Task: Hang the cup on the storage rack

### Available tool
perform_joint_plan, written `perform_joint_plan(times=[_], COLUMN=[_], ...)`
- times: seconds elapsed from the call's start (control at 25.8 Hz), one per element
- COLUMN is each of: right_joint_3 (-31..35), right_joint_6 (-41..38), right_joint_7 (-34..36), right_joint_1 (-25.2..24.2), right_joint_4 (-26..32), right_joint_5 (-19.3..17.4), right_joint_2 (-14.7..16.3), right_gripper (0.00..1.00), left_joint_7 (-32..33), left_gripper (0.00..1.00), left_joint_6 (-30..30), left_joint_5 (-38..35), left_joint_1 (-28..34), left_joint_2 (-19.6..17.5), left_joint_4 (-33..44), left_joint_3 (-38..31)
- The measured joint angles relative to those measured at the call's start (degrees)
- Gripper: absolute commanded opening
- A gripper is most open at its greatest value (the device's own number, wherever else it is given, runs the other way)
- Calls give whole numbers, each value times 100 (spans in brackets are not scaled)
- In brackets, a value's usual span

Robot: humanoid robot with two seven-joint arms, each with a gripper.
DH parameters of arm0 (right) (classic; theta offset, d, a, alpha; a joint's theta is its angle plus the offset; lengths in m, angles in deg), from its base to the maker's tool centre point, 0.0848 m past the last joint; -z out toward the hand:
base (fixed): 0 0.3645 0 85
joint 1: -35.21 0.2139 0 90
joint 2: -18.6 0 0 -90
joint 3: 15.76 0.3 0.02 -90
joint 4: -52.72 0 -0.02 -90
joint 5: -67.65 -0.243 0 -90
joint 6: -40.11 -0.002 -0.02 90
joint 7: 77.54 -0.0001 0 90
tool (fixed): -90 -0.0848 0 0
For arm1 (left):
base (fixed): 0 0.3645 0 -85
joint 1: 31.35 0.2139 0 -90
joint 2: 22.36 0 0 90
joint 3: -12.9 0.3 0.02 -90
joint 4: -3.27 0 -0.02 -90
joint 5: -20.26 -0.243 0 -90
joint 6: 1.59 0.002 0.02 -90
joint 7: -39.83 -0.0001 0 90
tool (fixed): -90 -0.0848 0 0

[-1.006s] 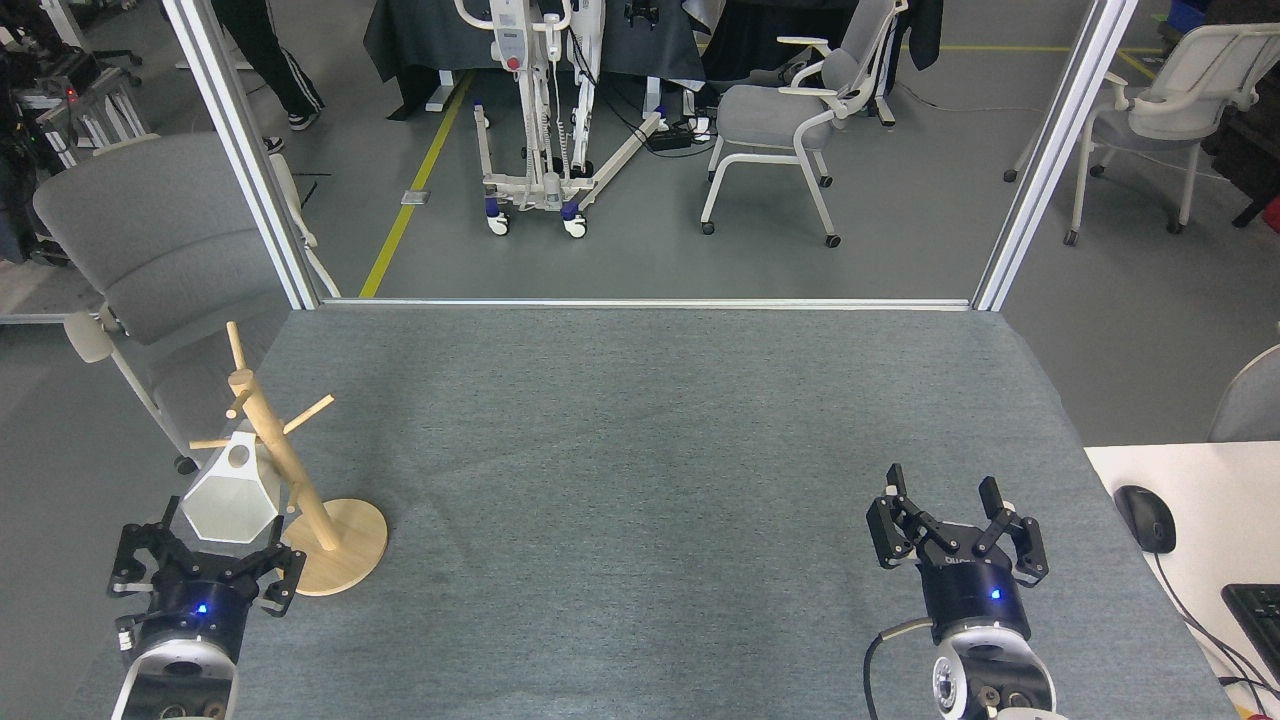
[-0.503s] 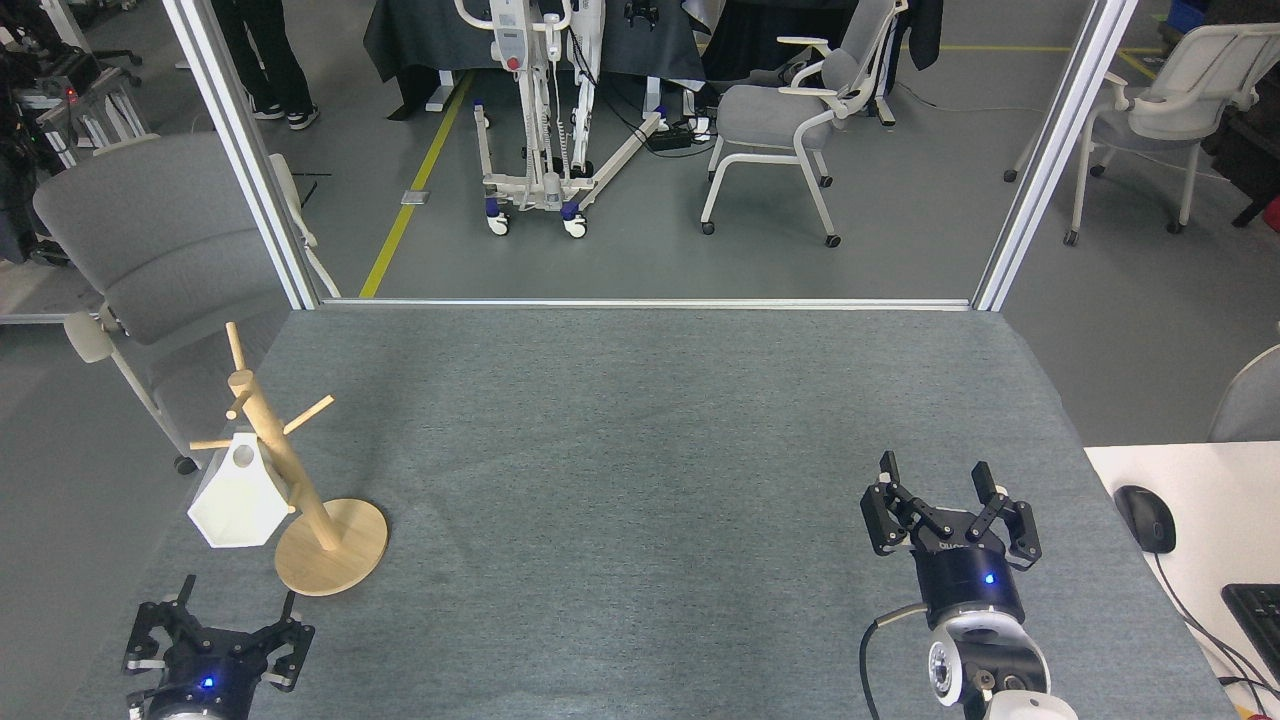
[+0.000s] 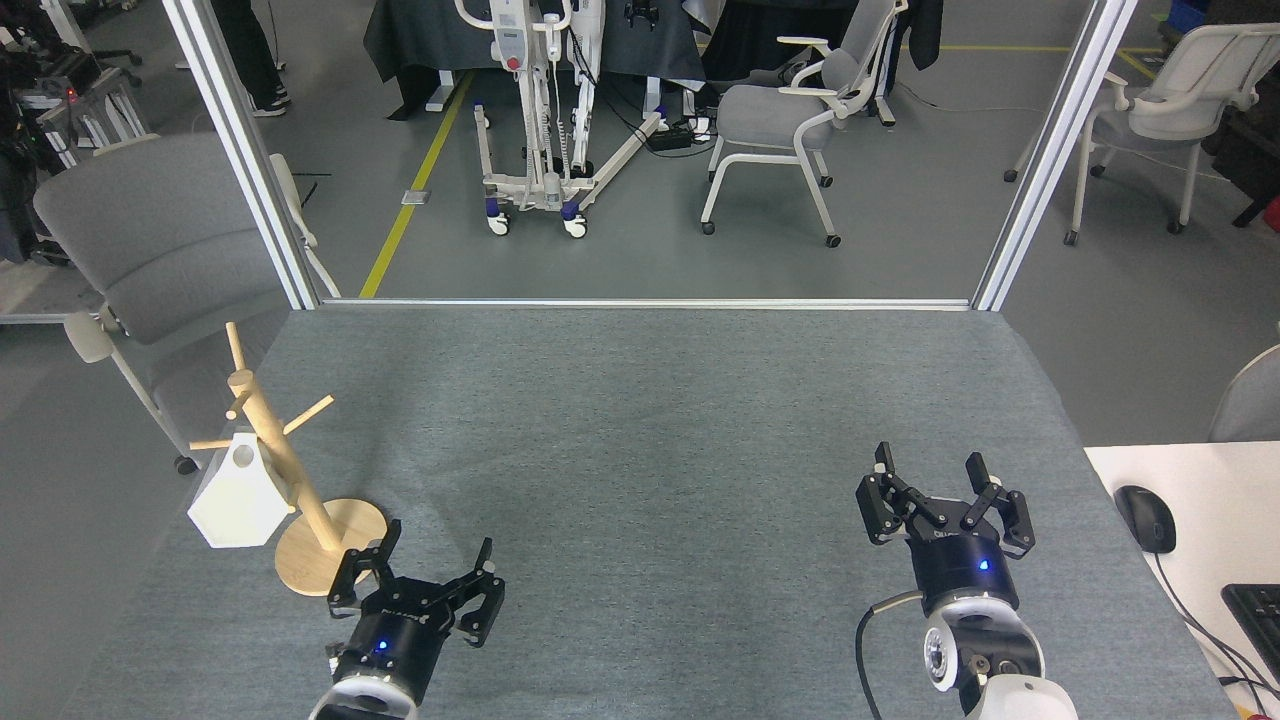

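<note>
The white faceted cup (image 3: 238,496) hangs by its handle on a low peg of the wooden storage rack (image 3: 283,468) at the table's left side, its open mouth facing down and left. The rack's round base (image 3: 318,549) rests on the grey table cloth. My left gripper (image 3: 440,558) stands open and empty just right of the base, apart from the cup. My right gripper (image 3: 928,466) is open and empty over the right part of the table.
The grey table (image 3: 640,420) ends at a metal frame (image 3: 640,303) at the back. A grey chair (image 3: 150,240) stands behind the rack. A white desk with a mouse (image 3: 1145,518) and keyboard (image 3: 1260,610) lies at the right.
My left gripper, close under the cup one second ago, drew back from it and then moved right, past the rack's base. The cup stays on its peg. My right gripper crept slightly forward.
</note>
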Motion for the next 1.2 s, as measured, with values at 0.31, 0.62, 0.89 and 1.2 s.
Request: perform_joint_plan(times=[0.31,0.62,0.89,1.2], right_joint_3=[-11,-35,-165,-211], right_joint_6=[0,-15,-32,-21], right_joint_7=[-6,-14,-33,-37], right_joint_1=[-10,30,25,2], right_joint_4=[-15,-101,-169,-171], right_joint_5=[-2,-13,-5,1], right_joint_2=[30,55,61,62], right_gripper=[100,100,100,100], left_joint_7=[130,210,231,235], left_gripper=[98,98,98,98], left_joint_6=[992,1057,1058,1039], left_joint_5=[278,507,721,1015], left_joint_1=[-514,-520,-514,-499], left_joint_2=[71,69,60,52], left_joint_4=[43,47,18,6], left_joint_3=[1411,1505,1471,1421])
